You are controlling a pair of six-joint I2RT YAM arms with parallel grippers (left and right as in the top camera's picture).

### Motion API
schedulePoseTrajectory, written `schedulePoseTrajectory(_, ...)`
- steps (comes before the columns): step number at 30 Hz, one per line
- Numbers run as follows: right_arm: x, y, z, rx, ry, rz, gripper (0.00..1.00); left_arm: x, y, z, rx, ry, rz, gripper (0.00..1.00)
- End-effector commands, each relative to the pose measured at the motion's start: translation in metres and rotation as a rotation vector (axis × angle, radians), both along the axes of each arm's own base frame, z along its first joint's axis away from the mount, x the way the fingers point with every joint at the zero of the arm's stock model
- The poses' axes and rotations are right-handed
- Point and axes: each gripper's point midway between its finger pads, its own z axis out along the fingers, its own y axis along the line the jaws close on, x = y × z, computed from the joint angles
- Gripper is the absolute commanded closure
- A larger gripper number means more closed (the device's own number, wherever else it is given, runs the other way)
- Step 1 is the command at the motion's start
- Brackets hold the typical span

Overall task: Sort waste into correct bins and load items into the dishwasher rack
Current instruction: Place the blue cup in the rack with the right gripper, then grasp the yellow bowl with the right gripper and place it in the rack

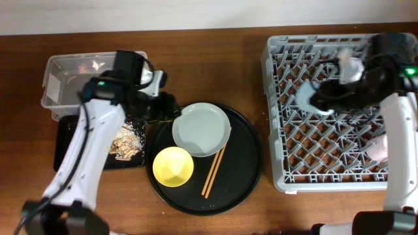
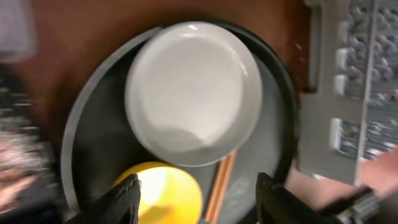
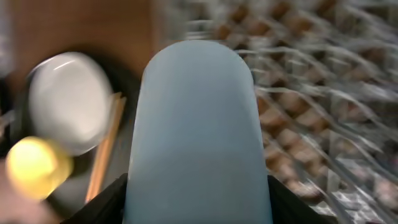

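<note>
The right gripper [image 3: 196,202] is pinching the light-blue cup [image 3: 198,118] between its fingers, holding it above the dishwasher rack [image 1: 271,117]. The left gripper [image 2: 199,199] is hanging with fingers spread and empty over the round black tray [image 1: 245,173], above the plate [image 1: 201,128] and yellow bowl [image 1: 172,165] lying beside the chopsticks [image 1: 215,171]

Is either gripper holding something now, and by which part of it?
The right gripper holds the light-blue cup by its sides; the left gripper holds nothing.

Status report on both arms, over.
Left gripper open, empty, by the plate. Right gripper shut on light-blue cup, over the dishwasher rack. No obstruction visible.
</note>
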Motion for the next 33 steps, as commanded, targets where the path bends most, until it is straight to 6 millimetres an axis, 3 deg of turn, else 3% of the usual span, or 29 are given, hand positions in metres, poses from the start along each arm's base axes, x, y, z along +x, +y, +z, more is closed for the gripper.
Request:
schedulePoseTrajectory(1, -0.012, -0.086, -0.003, -0.197, 0.058, -0.339, 0.46, 0.000, 0.023, 0.024, 0.104, -0.113, 0.035, 0.40)
schedulePoseTrajectory(5, -0.022, -0.138, -0.028, -0.170, 0.133, -0.509, 0.46, 0.000, 0.023, 0.024, 0.104, -0.114, 0.035, 0.40)
schedulePoseTrajectory(7, -0.027, -0.153, -0.040, -0.143, 0.172, -0.568, 0.46, -0.001, 0.023, 0.024, 0.104, -0.113, 0.034, 0.40)
schedulePoseTrajectory(10, -0.023, -0.157, -0.071, -0.077, 0.250, -0.571, 0.46, -0.001, 0.023, 0.024, 0.103, -0.114, 0.034, 0.40)
schedulePoseTrajectory(12, -0.020, -0.158, -0.088, -0.060, 0.296, -0.566, 0.38, -0.001, 0.022, 0.024, 0.103, -0.114, 0.033, 0.40)
schedulePoseTrajectory(14, -0.016, -0.155, -0.093, -0.034, 0.297, -0.560, 0.29, -0.001, 0.023, 0.024, 0.104, -0.113, 0.033, 0.40)
schedulePoseTrajectory(17, -0.007, -0.145, -0.090, 0.040, 0.264, -0.545, 0.12, -0.001, 0.022, 0.024, 0.104, -0.113, 0.033, 0.35)
schedulePoseTrajectory(19, -0.006, -0.137, -0.082, 0.081, 0.255, -0.535, 0.13, -0.002, 0.024, 0.023, 0.111, -0.106, 0.035, 0.32)
schedulePoseTrajectory(21, -0.003, -0.128, -0.060, 0.102, 0.204, -0.510, 0.14, -0.006, 0.035, 0.019, 0.172, -0.088, 0.055, 0.30)
schedulePoseTrajectory(24, 0.003, -0.089, -0.007, 0.085, 0.053, -0.377, 0.15, -0.015, 0.055, 0.011, 0.283, -0.047, 0.085, 0.26)
schedulePoseTrajectory(25, 0.003, -0.077, 0.001, 0.077, 0.034, -0.343, 0.15, -0.016, 0.055, 0.011, 0.287, -0.042, 0.085, 0.26)
schedulePoseTrajectory(27, 0.000, -0.027, 0.017, 0.069, 0.015, -0.206, 0.15, -0.016, 0.055, 0.011, 0.286, -0.042, 0.085, 0.26)
schedulePoseTrajectory(28, -0.006, 0.004, 0.015, 0.073, 0.053, -0.119, 0.15, -0.016, 0.055, 0.011, 0.284, -0.042, 0.084, 0.26)
schedulePoseTrajectory(33, -0.022, 0.104, 0.005, 0.056, 0.109, 0.201, 0.15, -0.021, 0.056, 0.009, 0.285, -0.019, 0.091, 0.27)
